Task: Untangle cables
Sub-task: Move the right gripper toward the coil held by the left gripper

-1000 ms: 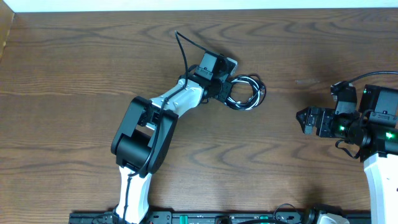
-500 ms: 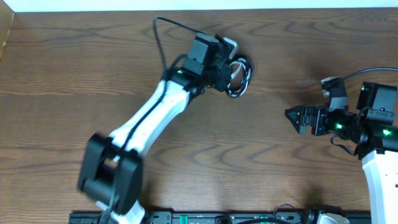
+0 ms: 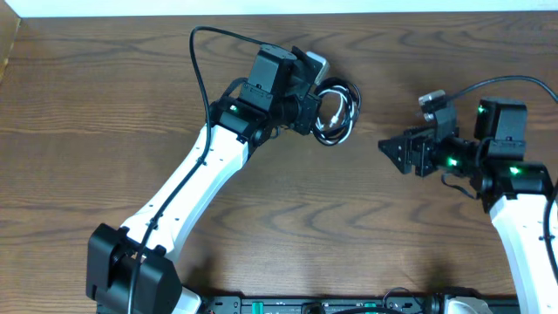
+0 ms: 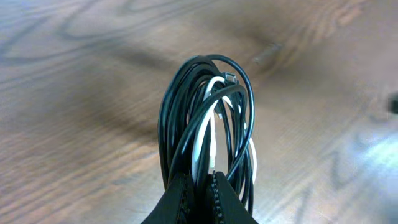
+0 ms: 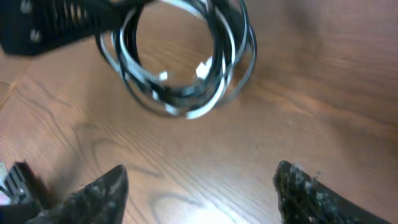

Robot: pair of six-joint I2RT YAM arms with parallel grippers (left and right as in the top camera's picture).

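Observation:
The cables [image 3: 337, 111] are a coil of black cords and a white one wound together, hanging well above the table right of centre at the back. My left gripper [image 3: 314, 112] is shut on the coil's left side. In the left wrist view its tips [image 4: 199, 184] pinch several black strands and a white one, and the loops [image 4: 208, 106] stand up in front of them. My right gripper [image 3: 389, 148] is open to the right of the coil, pointing at it and apart from it. In the right wrist view the coil [image 5: 179, 104] hangs ahead of my open gripper [image 5: 202, 180], which is empty.
The wooden table [image 3: 105, 113] runs to a pale edge at the back. The left arm's thick black wire [image 3: 196, 61] loops up over the table behind the left wrist. The left gripper's body [image 5: 50, 25] fills the upper left of the right wrist view.
The left arm has stretched out and carried the coil up off the table. The right arm has moved left towards the coil, its jaws somewhat narrower.

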